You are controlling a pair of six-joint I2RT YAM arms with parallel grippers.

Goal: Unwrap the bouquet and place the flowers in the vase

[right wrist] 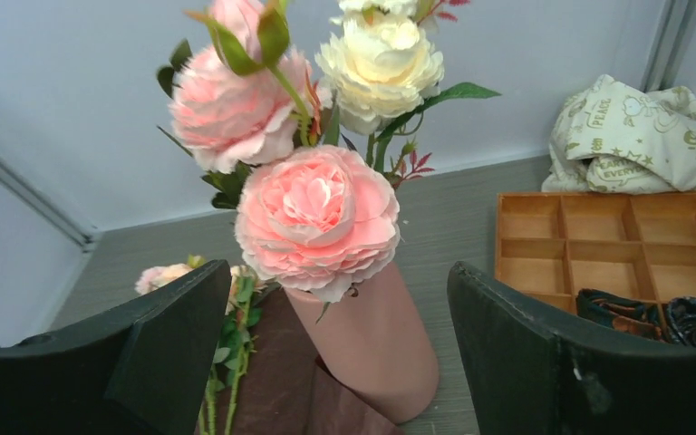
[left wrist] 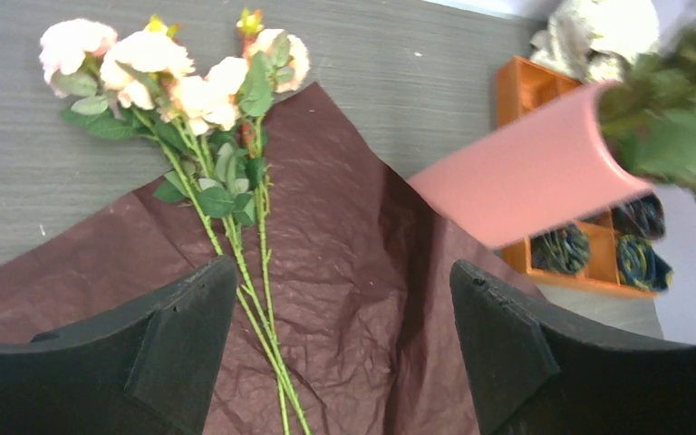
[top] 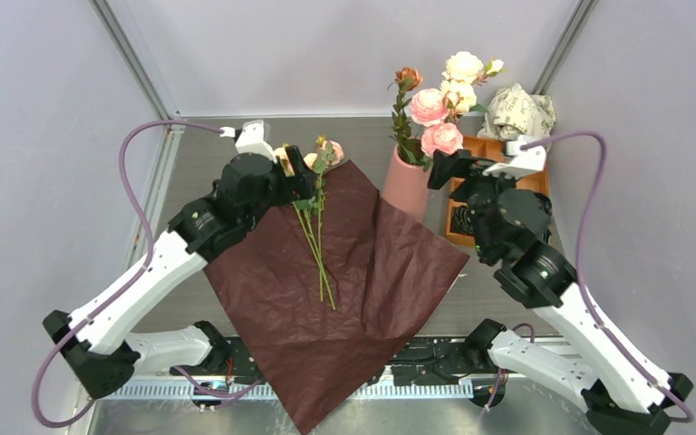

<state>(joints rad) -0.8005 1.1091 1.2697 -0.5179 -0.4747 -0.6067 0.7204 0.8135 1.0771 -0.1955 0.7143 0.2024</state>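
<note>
We see a plain matte pink vase (top: 408, 186), pink, cream and peach roses (top: 435, 109), green stems (top: 319, 245), dark red crinkled paper (top: 326, 308), an orange tray (right wrist: 598, 240), a white paper ball (top: 518, 111) printed dull green, and a grey streaked desk (left wrist: 417, 72).

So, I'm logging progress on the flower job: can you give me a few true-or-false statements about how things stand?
The vase holds several roses. True.
The wrapping sheet is bare. False: leafy flowers lie on the dark red paper.
The left arm grips a stem. False: the left hand is open and empty.
The right hand is open. True.
The tray is empty. False: dark coils sit in the orange tray.
</note>
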